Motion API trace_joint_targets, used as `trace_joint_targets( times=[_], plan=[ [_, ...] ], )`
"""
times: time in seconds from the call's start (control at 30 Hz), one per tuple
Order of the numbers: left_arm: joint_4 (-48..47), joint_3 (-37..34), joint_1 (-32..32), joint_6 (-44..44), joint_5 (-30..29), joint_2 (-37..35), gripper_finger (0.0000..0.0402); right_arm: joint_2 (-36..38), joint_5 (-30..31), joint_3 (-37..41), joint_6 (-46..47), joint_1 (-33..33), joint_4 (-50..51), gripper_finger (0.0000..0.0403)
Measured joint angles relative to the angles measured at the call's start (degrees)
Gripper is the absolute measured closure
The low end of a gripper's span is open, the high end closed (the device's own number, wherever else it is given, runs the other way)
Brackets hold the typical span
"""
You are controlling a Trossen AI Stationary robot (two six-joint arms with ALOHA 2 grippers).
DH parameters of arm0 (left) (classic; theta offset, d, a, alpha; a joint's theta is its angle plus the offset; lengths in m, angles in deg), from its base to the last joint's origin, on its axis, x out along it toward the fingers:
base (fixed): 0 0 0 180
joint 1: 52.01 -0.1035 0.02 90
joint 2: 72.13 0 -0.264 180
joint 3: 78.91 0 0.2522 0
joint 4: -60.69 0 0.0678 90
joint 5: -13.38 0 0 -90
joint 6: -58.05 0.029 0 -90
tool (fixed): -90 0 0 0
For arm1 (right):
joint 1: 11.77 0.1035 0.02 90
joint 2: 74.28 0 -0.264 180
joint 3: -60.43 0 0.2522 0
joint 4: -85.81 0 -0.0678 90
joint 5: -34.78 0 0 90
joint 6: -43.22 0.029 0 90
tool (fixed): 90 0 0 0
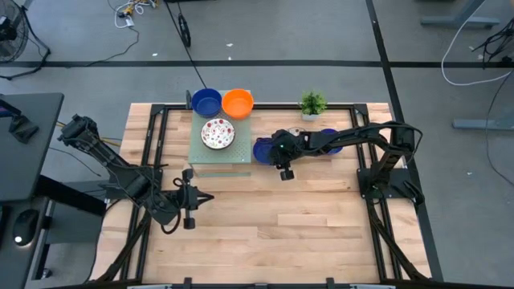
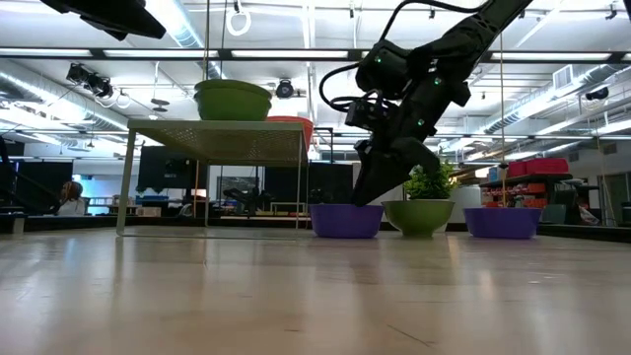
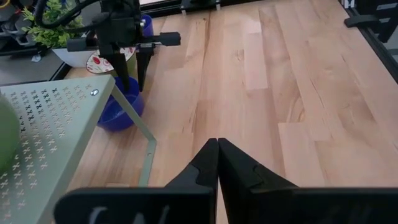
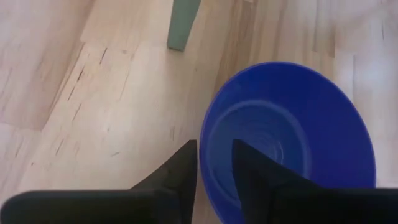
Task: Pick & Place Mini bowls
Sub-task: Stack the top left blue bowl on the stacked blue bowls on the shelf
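A dark blue mini bowl (image 4: 292, 137) sits upright on the wooden table beside the green stand (image 1: 218, 152). My right gripper (image 4: 214, 152) is open and tilted down over the bowl's near rim, one finger inside and one outside. I cannot see either finger touching it. The stand carries a blue bowl (image 1: 206, 102), an orange bowl (image 1: 238, 103) and a white patterned bowl (image 1: 218, 133). Another blue bowl (image 1: 331, 142) lies under the right arm. A patterned bowl (image 3: 99, 62) sits behind the right gripper. My left gripper (image 3: 217, 163) waits shut, in the air at the table's left.
A small potted plant (image 1: 313, 103) stands at the far edge, right of the stand. The stand's leg (image 4: 182, 25) comes down close to the blue bowl. Black frame rails (image 1: 152, 136) run along the table's sides. Bare wood (image 1: 297, 233) fills the near half.
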Motion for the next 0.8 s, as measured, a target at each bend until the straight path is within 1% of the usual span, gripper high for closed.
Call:
trace_joint_targets(
  times=[0.13, 0.4, 0.8],
  plan=[
    [0.0, 0.0, 0.0, -0.03, 0.0, 0.0, 0.0388, -0.02, -0.02, 0.0, -0.34, 0.0, 0.46, 0.0308],
    [0.0, 0.0, 0.0, -0.17, 0.02, 0.0, 0.0388, -0.52, 0.0, -0.02, -1.0, 0.0, 1.06, 0.0308],
    [0.0, 0.0, 0.0, -0.19, 0.02, 0.0, 0.0387, -0.52, 0.0, -0.02, -3.77, 0.0, 2.6, 0.0335]
  ],
)
